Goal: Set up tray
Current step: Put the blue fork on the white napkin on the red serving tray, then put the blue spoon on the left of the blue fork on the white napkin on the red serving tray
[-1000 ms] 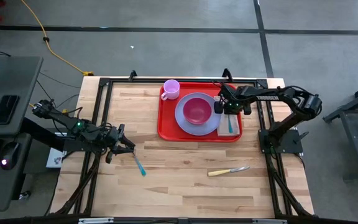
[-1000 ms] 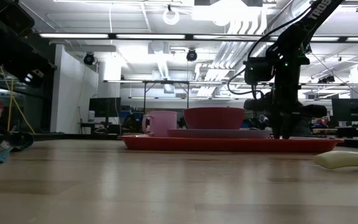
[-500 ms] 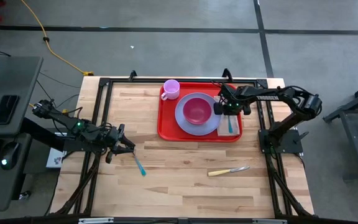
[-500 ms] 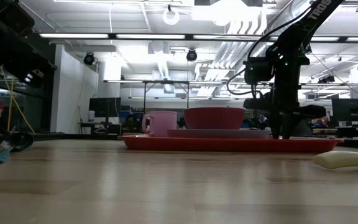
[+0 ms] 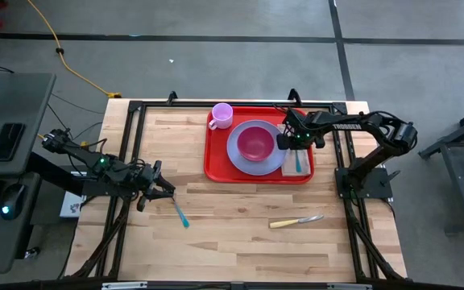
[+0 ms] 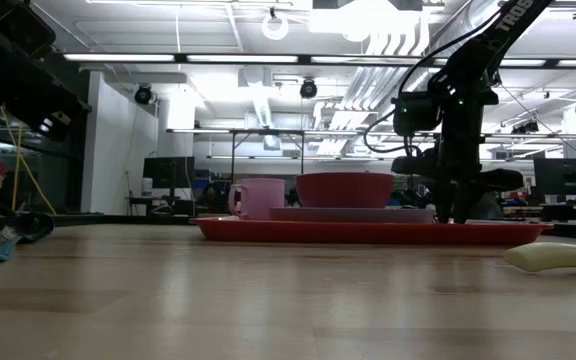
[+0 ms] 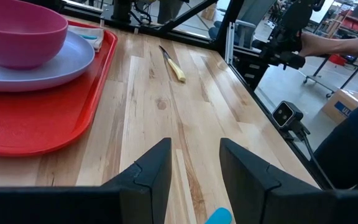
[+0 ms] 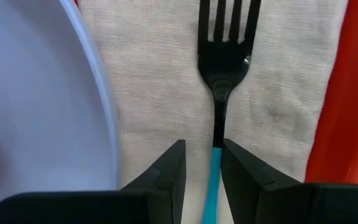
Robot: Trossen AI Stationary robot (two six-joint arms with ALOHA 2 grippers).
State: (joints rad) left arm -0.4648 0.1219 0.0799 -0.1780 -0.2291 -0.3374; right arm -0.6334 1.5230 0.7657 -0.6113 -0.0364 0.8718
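The red tray lies at the table's far middle. On it stand a pink cup and a lavender plate with a pink bowl. A tan napkin lies at its right end, under a black fork with a blue handle. My right gripper points down over the napkin, open, one finger on either side of the fork's handle with a gap showing. My left gripper is open above the table's left. A blue-handled utensil lies flat just ahead of it.
A yellow-handled knife lies on the bare wood near the table's right front. Black frame rails run along the left, far and right edges. A person's arm shows beyond the table in the left wrist view. Open wood lies in front of the tray.
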